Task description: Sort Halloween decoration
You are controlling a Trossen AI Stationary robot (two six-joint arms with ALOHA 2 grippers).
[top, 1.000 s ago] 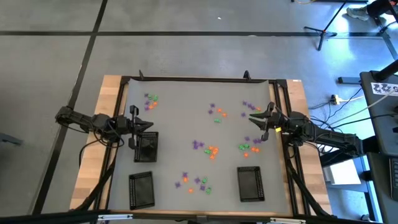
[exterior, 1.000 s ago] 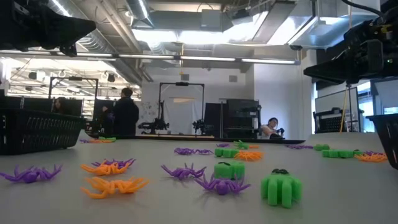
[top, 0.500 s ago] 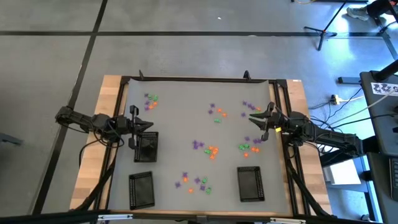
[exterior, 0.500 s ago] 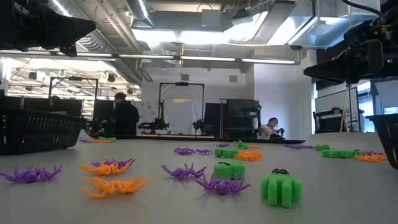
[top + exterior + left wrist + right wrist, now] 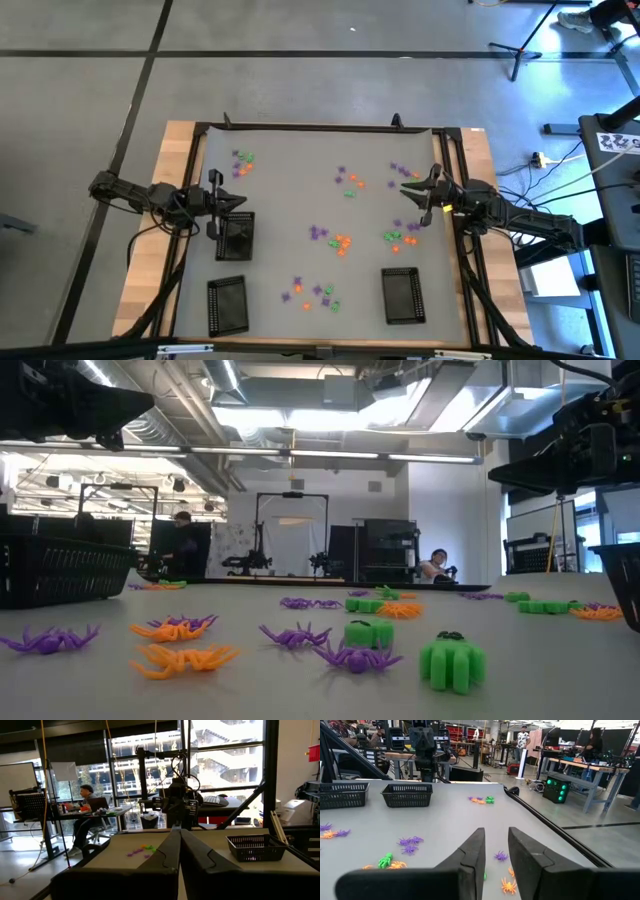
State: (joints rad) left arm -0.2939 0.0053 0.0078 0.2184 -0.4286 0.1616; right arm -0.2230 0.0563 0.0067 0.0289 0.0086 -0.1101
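On the grey bench (image 5: 290, 180), high view, the Halloween decoration (image 5: 341, 242) lies in small scattered clumps of orange, purple and green specks, mostly toward the right end effector's side; shapes unreadable from above. Low view resolves them: flat purple spiders (image 5: 296, 635) and orange spiders (image 5: 185, 657) w/ splayed legs, plus chunky green figures (image 5: 452, 660) lying down. No clear long axis or common heading among them. Three black mesh trays (image 5: 228, 304) sit on the bench, one just beside the left end effector (image 5: 218, 204), two nearer the front edge. Left end effector hangs at the bench's left side, fingers pressed together, nothing held. Right end effector (image 5: 411, 188) hangs at the right side, fingers (image 5: 472, 852) slightly apart w/ a narrow gap, nothing between them. Wrist and low views show persons (image 5: 85, 815) in the room beyond.
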